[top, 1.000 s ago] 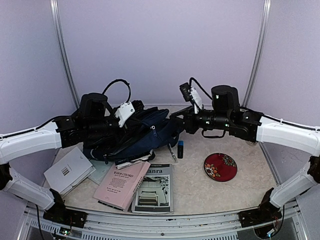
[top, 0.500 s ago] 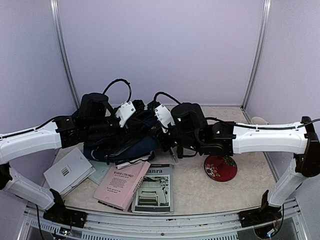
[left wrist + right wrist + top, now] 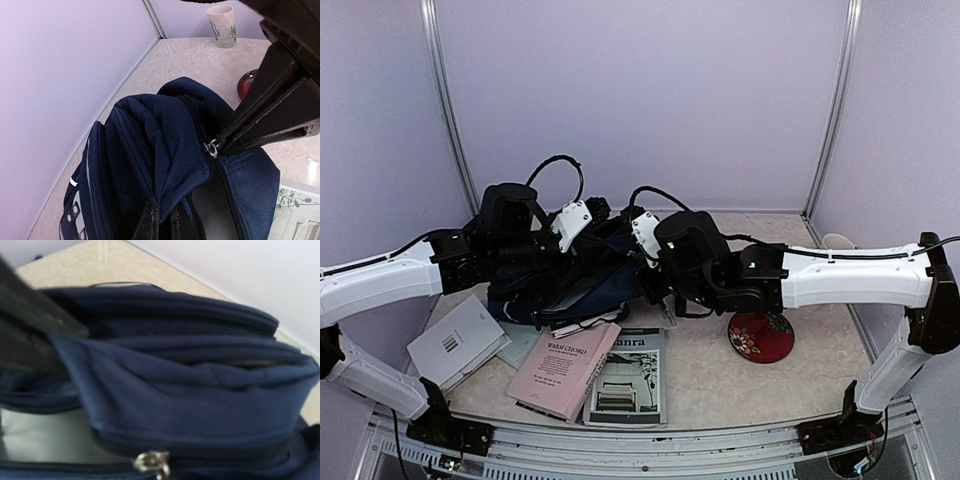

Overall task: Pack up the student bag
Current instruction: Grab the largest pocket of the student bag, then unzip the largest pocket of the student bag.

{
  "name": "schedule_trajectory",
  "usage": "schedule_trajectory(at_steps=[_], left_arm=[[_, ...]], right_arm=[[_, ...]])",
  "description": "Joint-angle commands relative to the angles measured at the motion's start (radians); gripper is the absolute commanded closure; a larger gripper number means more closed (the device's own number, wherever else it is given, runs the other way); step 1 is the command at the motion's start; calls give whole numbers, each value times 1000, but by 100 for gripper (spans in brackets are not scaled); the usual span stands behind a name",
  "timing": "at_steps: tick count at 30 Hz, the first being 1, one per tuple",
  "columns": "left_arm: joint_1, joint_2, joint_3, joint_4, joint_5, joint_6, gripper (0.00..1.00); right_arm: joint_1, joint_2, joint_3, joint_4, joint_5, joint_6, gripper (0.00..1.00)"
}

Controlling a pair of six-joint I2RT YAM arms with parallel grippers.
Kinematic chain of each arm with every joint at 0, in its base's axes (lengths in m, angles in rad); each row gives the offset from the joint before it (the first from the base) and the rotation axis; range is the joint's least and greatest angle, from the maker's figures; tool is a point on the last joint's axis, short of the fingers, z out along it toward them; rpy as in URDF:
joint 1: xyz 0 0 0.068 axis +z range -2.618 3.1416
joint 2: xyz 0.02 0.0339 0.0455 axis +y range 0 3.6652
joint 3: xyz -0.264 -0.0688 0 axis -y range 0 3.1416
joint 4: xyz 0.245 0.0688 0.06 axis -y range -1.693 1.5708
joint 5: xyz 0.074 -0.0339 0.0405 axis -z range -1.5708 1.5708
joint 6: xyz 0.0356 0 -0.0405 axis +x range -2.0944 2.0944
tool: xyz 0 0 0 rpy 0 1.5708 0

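Observation:
The student bag (image 3: 582, 280) is a dark navy backpack lying at the table's left middle, its main zip part open onto a dark inside (image 3: 215, 200). My left gripper (image 3: 166, 221) is shut on a fold of navy fabric at the opening's edge and holds it up. From the right, my right gripper (image 3: 223, 143) reaches in with its black fingers (image 3: 270, 117) closed together at the metal zipper pull (image 3: 212, 148). That zipper pull (image 3: 151, 462) sits at the bottom edge of the blurred right wrist view, where my own fingers do not show.
A pink book (image 3: 565, 370), a grey magazine (image 3: 628, 382) and a white box (image 3: 457, 342) lie in front of the bag. A red flowered dish (image 3: 762, 337) sits right of centre. A pale cup (image 3: 221, 19) stands at the back right.
My right arm has swung left and stretched low over the bag's right end, its fingers now at the zipper pull. The left arm has kept its hold in place.

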Motion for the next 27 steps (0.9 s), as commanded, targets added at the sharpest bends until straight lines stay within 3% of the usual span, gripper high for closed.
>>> schedule_trajectory(at_steps=[1,11,15,22,27], left_arm=[[-14,-29,72,90,8,7,100],[-24,-36,59,31,-17,88,100],[-73,-2,28,-30,-82,153,100],[-92,-44,-21,-41,31,185,100],[-98,-141,-51,40,120,199,100]], right_arm=[[-13,7,15,-55,62,-5,99],[-112,-83,-34,-63,-58,29,100],[-224,-119,-77,-76,-222,54,100],[-388,-132,-98,-116,-371,5,100],[-514,-99,-94,-136,-488,-51,100]])
